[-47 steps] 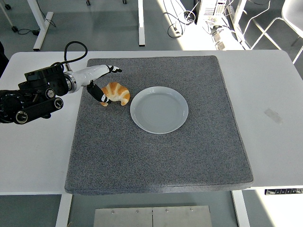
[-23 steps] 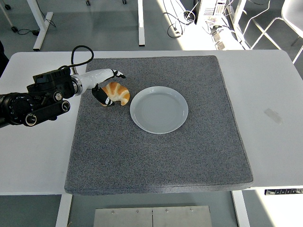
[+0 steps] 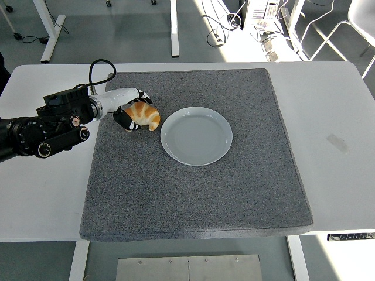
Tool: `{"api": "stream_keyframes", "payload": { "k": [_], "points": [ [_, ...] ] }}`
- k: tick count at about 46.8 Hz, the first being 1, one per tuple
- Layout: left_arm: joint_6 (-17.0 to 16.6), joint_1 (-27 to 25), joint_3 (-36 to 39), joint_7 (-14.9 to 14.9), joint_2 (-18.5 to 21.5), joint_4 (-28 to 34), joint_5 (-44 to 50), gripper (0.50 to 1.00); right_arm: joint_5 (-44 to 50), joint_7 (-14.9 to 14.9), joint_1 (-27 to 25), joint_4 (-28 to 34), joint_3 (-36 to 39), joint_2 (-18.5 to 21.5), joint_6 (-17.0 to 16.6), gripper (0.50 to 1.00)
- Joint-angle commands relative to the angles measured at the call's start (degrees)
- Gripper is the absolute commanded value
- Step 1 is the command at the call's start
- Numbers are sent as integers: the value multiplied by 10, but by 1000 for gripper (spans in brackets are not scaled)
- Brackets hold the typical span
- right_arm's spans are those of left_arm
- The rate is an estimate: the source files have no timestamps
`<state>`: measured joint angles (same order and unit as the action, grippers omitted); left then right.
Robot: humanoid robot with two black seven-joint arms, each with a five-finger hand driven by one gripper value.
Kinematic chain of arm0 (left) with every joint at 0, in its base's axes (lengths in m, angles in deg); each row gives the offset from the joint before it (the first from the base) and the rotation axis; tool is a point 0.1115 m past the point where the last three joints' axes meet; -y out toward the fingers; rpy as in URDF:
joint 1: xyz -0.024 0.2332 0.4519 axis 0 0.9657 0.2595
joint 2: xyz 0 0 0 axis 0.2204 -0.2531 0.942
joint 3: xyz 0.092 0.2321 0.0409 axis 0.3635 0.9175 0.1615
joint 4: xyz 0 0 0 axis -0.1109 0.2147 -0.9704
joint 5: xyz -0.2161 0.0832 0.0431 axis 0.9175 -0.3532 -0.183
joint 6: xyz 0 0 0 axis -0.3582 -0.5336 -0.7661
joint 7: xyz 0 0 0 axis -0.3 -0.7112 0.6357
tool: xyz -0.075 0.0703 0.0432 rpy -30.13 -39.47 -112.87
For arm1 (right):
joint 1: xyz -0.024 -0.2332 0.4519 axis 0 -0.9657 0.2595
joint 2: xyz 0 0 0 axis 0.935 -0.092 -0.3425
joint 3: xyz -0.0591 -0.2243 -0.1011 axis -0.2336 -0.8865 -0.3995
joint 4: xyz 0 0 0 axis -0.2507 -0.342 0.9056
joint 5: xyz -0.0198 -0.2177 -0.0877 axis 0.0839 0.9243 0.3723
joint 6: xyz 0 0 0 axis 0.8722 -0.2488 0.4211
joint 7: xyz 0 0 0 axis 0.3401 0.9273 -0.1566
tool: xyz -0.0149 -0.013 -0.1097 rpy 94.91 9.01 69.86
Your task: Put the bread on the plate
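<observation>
A golden croissant-shaped bread [image 3: 145, 116] lies on the grey mat [image 3: 193, 193], just left of an empty pale round plate [image 3: 196, 136]. My left hand [image 3: 132, 109], white with black fingertips, comes in from the left edge. Its fingers [image 3: 142, 96] curl over the top of the bread and its thumb [image 3: 123, 120] presses against the bread's left side. The bread still rests on the mat. The right arm is out of view.
The grey mat covers the middle of the white table [image 3: 334, 105]. A black cable [image 3: 99, 65] loops up from my left forearm. A small strip of tape [image 3: 337, 142] lies on the table at the right. Desk legs and cables stand beyond the far edge.
My left hand has moved down a little. Its fingers, stretched out above the bread before, have curled down onto it. Bread and plate have stayed in place.
</observation>
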<state>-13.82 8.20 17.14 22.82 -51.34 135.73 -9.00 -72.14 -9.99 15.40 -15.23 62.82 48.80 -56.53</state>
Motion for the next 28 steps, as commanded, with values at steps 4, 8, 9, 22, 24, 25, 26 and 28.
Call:
{"api": "stream_keyframes", "payload": {
  "k": [4,8,9,22,24,25,26,28],
  "points": [
    [0,0,-1,0,0,0,0,721,0,1,0,0,0,0,0,1000],
    [0,0,-3,-3,0,0,1,678,0,1,0,0,0,0,0,1000],
    [0,0,-4,-3,0,0,1,671,0,1,0,0,0,0,0,1000],
    [0,-9,-28,-4,10,0,6,607,0,1,0,0,0,0,0,1000],
    [0,-13,-39,-5,12,0,4,604,0,0,0,0,0,0,0,1000],
    [0,-16,-41,-5,14,0,4,602,0,1,0,0,0,0,0,1000],
    [0,-19,-42,-5,16,0,3,601,0,0,0,0,0,0,0,1000],
    [0,-21,-44,-6,20,1,3,599,0,1,0,0,0,0,0,1000]
  ]
}}
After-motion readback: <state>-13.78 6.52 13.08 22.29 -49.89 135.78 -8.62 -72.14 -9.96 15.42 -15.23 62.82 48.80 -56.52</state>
